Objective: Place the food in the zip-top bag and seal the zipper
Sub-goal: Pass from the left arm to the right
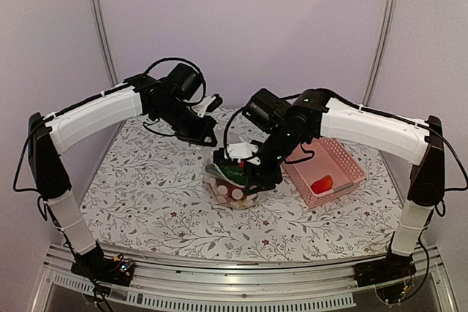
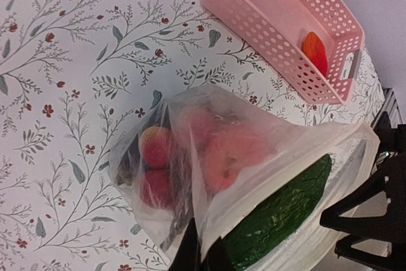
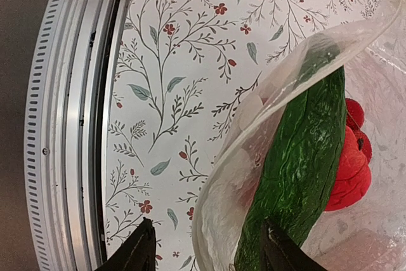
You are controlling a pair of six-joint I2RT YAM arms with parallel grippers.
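The zip-top bag is found on the table directly beneath the right gripper and just ahead of the left gripper, with its mouth agape. The left gripper is seen pinched shut on the film of the bag's rim, by which the mouth is lifted. The right gripper's jaws are set moderately apart and nothing is clamped between them. Bare table is shown between one finger and the bag's edge, while the near end of the long green piece lies by the other finger, though whether it is actually touched cannot be settled from the wrist view. The long axis of that green piece is laid straight away from the right gripper's fingers, slanting along the inside of the rim, with the red fruits lodged beyond it on its far side. A withdrawal straight back along that axis is therefore judged the cleanest way out. One red piece is left in the pink basket, which is placed just beside the right gripper on its outer side and well apart from the left gripper, so the right arm is judged the nearer for it. The mouth is not yet sealed
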